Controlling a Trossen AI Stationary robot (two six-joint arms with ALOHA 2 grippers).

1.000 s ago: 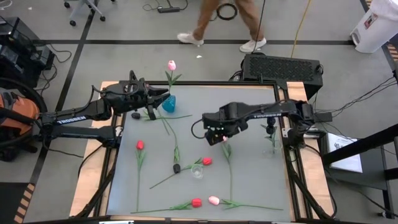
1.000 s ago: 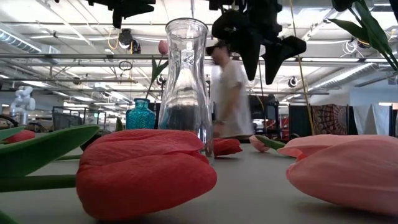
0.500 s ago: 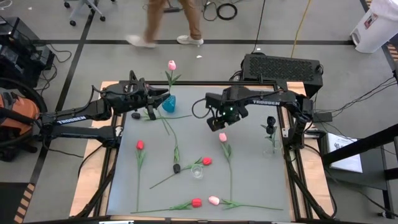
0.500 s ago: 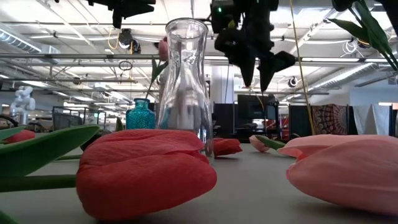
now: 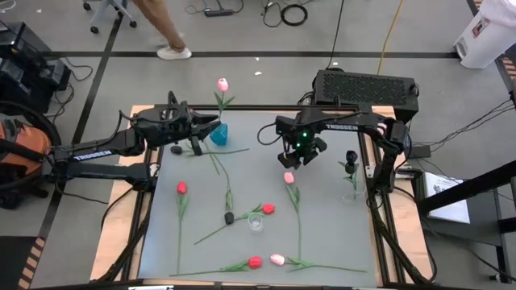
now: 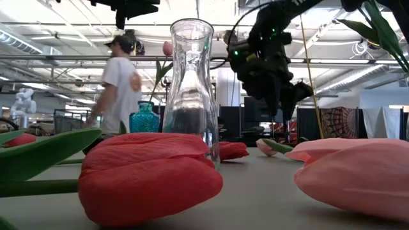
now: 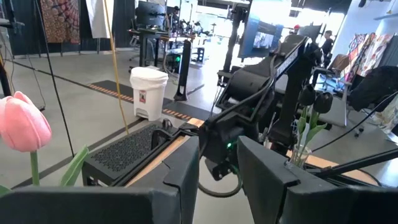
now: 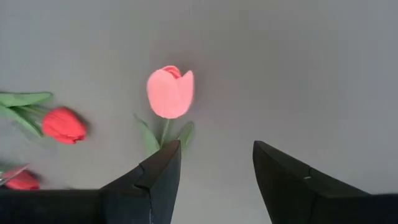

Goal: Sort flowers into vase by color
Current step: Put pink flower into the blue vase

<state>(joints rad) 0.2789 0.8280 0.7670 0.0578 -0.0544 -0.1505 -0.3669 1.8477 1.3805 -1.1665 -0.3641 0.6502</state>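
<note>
Several tulips lie flat on the grey table: a pink one, red ones, another pink, and black ones. A blue vase holds a pink tulip. A clear vase near the right edge holds black tulips. A second clear vase stands mid-table. My right gripper hovers open just far of the lying pink tulip. My left gripper is open beside the blue vase.
A black box sits beyond the table's far edge. A person walks across the floor behind the table. Bare grey surface lies between the blue vase and my right gripper, and along the table's right side below the clear vase.
My right gripper has moved away from the lying pink tulip toward the table's far edge and slightly right, staying open. The pink tulip lies where it was, now uncovered. The person behind the table has walked toward the left.
</note>
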